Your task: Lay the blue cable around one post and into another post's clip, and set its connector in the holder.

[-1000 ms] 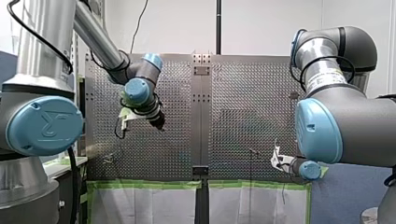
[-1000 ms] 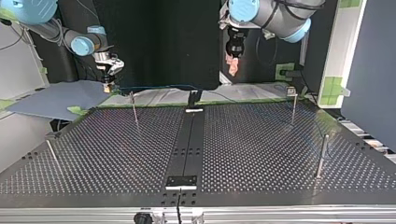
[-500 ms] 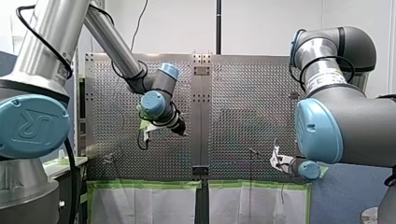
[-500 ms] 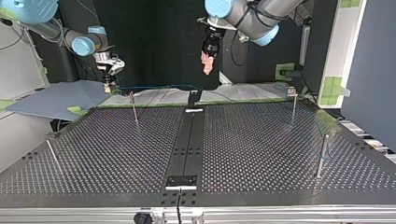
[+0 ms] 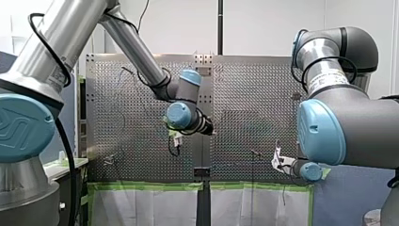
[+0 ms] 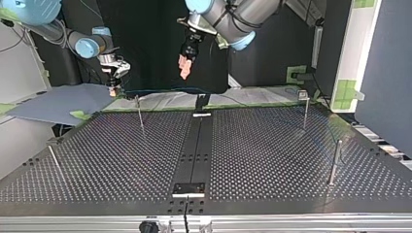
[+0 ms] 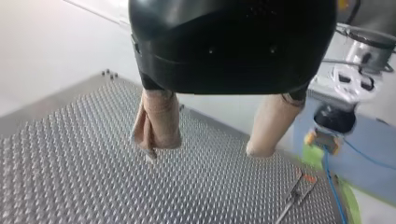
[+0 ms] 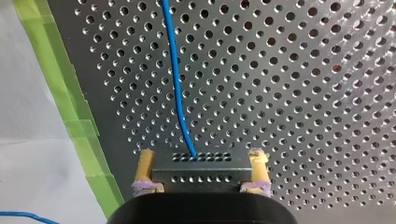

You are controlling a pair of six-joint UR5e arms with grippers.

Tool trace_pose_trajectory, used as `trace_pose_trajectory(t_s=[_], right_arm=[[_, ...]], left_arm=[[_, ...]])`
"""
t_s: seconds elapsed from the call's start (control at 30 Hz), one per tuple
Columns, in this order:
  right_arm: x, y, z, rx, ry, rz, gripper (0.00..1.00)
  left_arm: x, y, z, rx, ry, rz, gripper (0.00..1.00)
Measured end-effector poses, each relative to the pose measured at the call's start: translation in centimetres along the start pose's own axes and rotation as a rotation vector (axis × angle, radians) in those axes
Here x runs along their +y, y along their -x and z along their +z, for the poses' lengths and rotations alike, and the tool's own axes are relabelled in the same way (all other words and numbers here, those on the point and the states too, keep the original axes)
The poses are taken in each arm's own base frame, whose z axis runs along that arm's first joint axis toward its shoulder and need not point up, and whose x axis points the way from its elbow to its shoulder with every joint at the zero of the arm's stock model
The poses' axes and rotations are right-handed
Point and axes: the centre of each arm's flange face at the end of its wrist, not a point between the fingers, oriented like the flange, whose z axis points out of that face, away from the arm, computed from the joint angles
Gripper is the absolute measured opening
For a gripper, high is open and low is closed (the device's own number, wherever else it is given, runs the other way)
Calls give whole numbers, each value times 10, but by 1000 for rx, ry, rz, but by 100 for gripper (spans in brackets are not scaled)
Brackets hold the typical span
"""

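Off the right wrist view first: the right gripper [image 8: 201,158] is clamped on the black connector [image 8: 201,175], one yellow-padded finger at each end. From the connector's face the blue cable [image 8: 176,79] runs away over the perforated worktop [image 8: 289,93], not far from the green tape [image 8: 56,84] along its edge. No post, no holder in sight.

Left wrist view: the left gripper [image 7: 203,151] is spread wide, beige pads [image 7: 159,121] bare, nothing between them. Ahead and off to one side sits the right gripper with the cable trailing from it, a slim post [image 7: 293,198] near it.

Top view: right gripper low at the worktop's far edge, view's left. Cable drawn near-straight from it toward a dark fitting [image 6: 201,102] at the middle of that edge. Whether it touches the nearest post [image 6: 140,112] cannot be told. The cable runs on toward the right-hand posts [image 6: 304,109], the far one with a fitting on top. Judgement: connector secured, but routing, clipping and seating all look yet to do. Against half a second back, the left gripper has crossed from right of the centre strip [image 6: 194,145] to left of it, closing on the right gripper. Right gripper and cable are unchanged.

Front view: the left arm [image 5: 136,52] has swung in from the view's left over the last second, wrist now by the centre strip. Right gripper sits at the near edge, same spot.
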Motion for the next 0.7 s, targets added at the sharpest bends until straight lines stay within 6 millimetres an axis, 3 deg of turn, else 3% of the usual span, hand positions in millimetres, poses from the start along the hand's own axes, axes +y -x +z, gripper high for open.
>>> trace_pose_trajectory(t_s=[0.33,0.7], right_arm=[[-2,2,-1,-12,-1,-9,2],[-3,7,-7,-64,6,-43,2]], left_arm=[[-30,-61,-7,15,-81,6,100],[-8,-91,38,-11,-101,-79,100]])
